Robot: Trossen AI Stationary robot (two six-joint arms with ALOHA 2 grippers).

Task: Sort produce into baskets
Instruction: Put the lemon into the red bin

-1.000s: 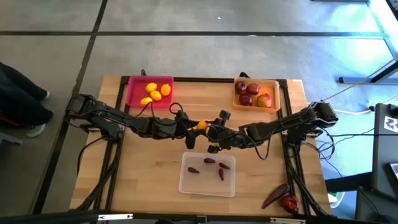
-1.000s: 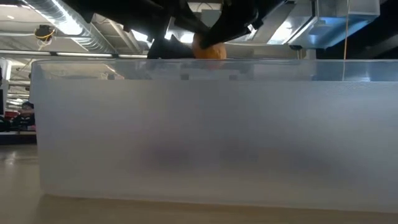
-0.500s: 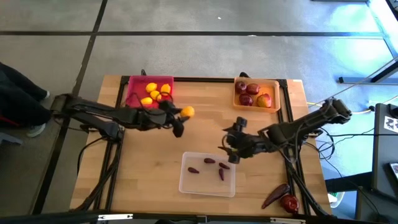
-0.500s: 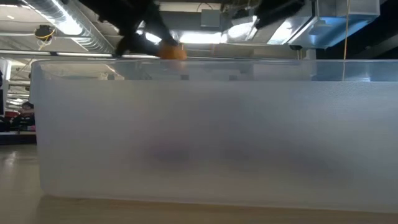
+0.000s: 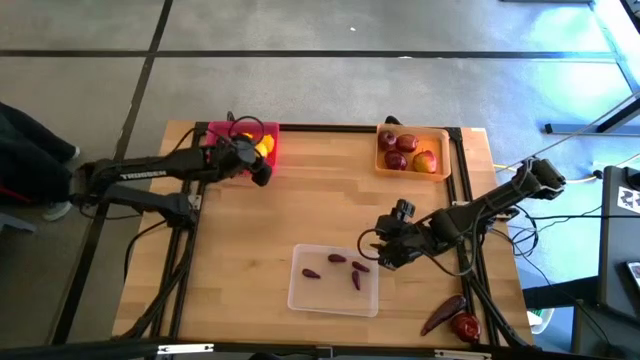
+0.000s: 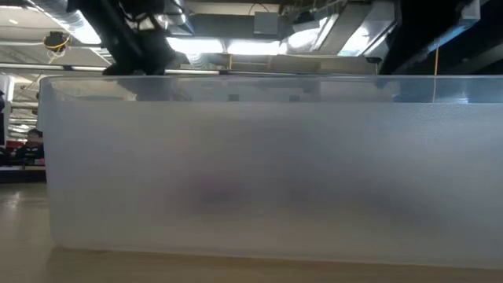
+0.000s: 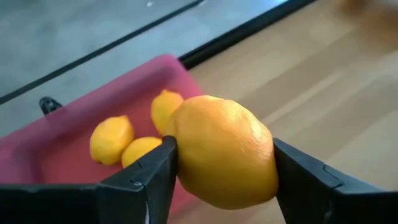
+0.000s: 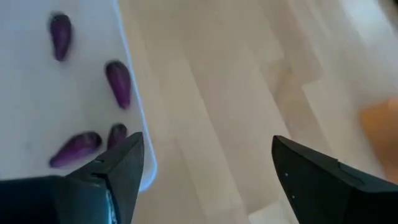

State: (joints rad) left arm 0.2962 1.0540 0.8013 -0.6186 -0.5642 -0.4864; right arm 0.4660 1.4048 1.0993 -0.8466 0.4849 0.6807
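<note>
Lemon in left gripper over pink tray (four lemons inside)

I count three baskets, pink, orange and clear, five lemons, four purple pods, five red fruits and one long pod.
</note>
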